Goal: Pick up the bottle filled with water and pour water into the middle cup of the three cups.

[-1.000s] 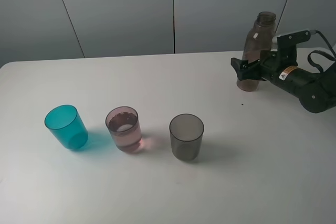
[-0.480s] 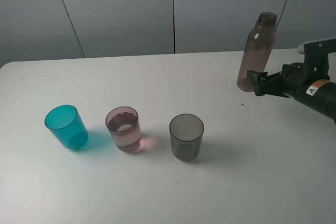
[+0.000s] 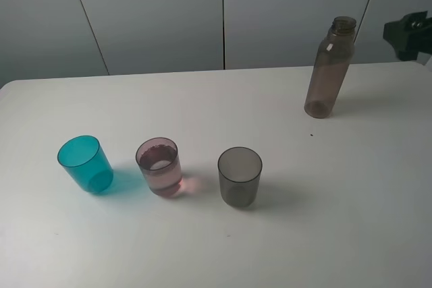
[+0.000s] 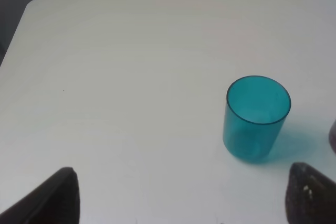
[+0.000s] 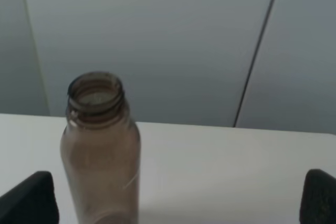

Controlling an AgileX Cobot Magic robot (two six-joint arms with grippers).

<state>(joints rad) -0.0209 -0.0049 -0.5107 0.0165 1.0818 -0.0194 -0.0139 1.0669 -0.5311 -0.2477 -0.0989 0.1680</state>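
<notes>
Standing upright, the bottle [image 3: 329, 69] sits apart from the right gripper [image 5: 178, 203], now released, withdrawn, jaws wide, empty.

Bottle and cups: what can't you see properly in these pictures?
- The bottle: its base is cut off by the right wrist view's edge.
- The middle cup: only a sliver shows at the left wrist view's edge.
- The right claw: mostly outside the high view.
- Water left in the bottle: its smoky plastic hides the level.

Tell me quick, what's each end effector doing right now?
Left end effector: open, holding nothing, near the teal cup.
Right end effector: open, holding nothing, bottle standing free.
</notes>
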